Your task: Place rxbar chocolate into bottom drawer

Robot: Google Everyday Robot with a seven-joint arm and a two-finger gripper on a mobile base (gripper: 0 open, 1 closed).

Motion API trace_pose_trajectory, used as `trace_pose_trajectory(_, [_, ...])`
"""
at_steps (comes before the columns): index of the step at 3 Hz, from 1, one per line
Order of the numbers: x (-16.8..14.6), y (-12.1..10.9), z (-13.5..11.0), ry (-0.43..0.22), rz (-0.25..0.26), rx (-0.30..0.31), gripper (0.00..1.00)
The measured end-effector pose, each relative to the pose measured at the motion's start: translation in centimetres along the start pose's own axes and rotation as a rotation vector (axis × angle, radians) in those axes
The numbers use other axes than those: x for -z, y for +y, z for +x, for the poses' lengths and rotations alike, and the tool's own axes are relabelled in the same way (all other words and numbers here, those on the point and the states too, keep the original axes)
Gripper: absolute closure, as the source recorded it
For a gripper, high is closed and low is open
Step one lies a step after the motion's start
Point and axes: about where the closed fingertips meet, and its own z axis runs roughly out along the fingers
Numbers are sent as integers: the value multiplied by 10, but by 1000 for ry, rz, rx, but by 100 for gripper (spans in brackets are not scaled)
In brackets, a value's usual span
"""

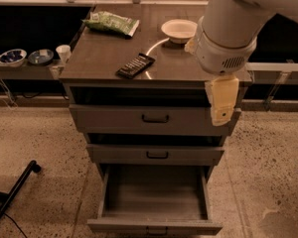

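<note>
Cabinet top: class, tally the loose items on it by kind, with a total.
rxbar chocolate: 1
green bag: 1
white bowl: 1
Total: 3
The gripper hangs at the front right corner of the cabinet.
</note>
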Motion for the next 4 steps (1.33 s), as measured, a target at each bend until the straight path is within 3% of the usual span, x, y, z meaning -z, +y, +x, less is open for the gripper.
trace_pose_trajectory(1, [-13, -25, -26, -55, -28, 100, 0])
trace_pose_trajectory(2, [-41, -77, -80, -104, -32, 428, 0])
trace_pose_trajectory(3, [-63, -97, -112, -131, -28, 650, 0])
trace_pose_trajectory(4, [-65, -98, -114, -134, -19, 738, 0])
